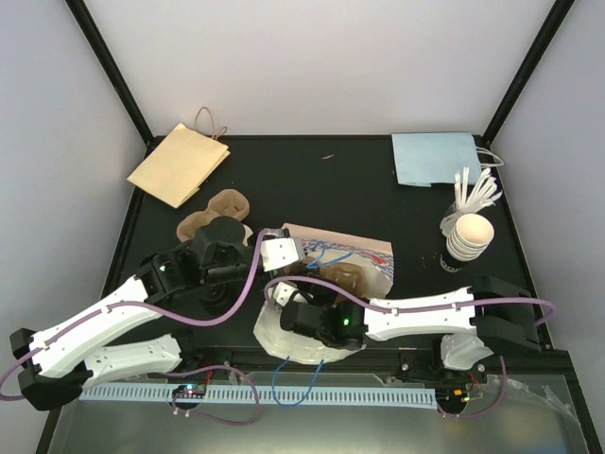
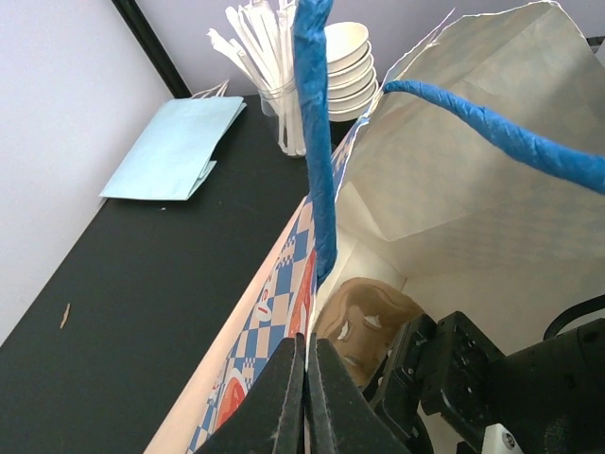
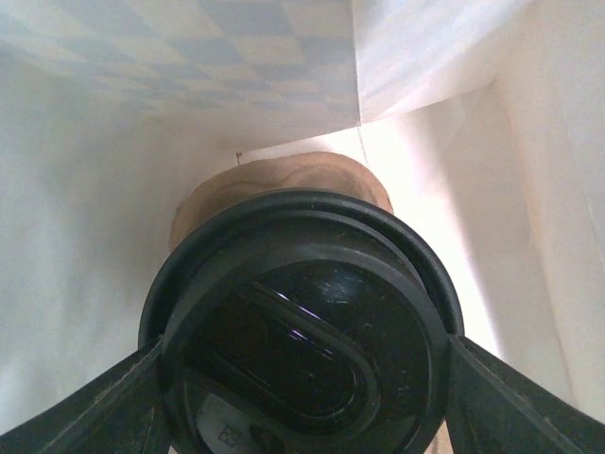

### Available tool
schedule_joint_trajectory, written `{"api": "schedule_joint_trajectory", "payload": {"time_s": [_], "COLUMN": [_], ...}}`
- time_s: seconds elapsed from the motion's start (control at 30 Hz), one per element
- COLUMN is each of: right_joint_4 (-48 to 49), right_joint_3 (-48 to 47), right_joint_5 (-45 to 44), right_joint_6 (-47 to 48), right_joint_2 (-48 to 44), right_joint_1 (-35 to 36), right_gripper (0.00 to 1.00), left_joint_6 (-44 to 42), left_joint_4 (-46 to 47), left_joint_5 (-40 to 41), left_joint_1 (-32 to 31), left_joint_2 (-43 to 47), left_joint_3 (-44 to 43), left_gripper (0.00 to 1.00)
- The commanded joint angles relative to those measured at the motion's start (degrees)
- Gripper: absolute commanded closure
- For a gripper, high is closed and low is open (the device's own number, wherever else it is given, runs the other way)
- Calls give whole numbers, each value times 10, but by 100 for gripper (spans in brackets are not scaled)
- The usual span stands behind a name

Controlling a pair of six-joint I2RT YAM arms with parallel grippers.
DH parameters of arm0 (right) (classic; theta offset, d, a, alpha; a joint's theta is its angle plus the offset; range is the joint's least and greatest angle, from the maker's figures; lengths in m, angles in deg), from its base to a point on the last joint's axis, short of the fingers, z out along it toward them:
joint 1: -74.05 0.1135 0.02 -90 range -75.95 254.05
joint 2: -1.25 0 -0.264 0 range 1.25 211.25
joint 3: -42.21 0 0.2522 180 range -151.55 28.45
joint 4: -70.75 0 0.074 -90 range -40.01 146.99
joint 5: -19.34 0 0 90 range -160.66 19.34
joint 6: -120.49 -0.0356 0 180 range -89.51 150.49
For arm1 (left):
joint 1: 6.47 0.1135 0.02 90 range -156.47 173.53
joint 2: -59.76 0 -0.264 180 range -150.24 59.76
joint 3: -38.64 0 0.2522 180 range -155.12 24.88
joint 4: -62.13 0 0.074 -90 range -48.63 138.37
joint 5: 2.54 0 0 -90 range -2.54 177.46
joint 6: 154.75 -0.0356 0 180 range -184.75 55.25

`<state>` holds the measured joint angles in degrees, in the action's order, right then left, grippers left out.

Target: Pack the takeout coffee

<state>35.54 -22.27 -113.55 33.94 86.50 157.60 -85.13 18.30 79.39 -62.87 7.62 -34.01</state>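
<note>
Two arms meet at the white paper bag (image 1: 364, 253) with the blue checked print, which stands upright in the middle of the black table (image 1: 359, 180), near the front edge, its mouth open upward. The left gripper (image 2: 304, 378) has its fingers pressed together, pinching the bag's rim just below one blue handle (image 2: 317, 142). The right gripper (image 3: 304, 350) is inside the bag, fingers spread wide and clasping the black-lidded coffee cup (image 3: 302, 312) from both sides. Behind the cup a brown cup carrier (image 3: 274, 180) rests deep in the bag; whether the cup is seated in it cannot be told. Outside, a second carrier (image 1: 219, 210) lies by the left arm and a brown bag (image 1: 178, 163) sits far left. A light blue bag (image 1: 433, 157) sits far right, near stacked paper cups (image 1: 470, 236) and white stirrers (image 1: 475, 192).
</note>
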Motion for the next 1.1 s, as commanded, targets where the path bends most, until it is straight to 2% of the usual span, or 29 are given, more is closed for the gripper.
{"api": "schedule_joint_trajectory", "payload": {"time_s": [0.0,0.23,0.6,1.07], "right_joint_4": [-55,-76,-132,-171], "right_joint_3": [-13,-24,-43,-47], "right_joint_5": [35,24,84,62], "right_joint_6": [-44,-42,-30,-6], "right_joint_2": [26,43,85,117], "right_joint_1": [-7,-22,-27,-27], "right_gripper": [38,38,40,40], "left_joint_6": [-3,3,12,20], "left_joint_4": [14,4,-10,-21], "left_joint_5": [-7,-18,-24,-21], "left_joint_1": [-8,-9,-10,-10], "left_joint_2": [4,5,-2,-20], "left_joint_3": [-27,-31,-39,-49], "left_gripper": [98,99,98,99]}}
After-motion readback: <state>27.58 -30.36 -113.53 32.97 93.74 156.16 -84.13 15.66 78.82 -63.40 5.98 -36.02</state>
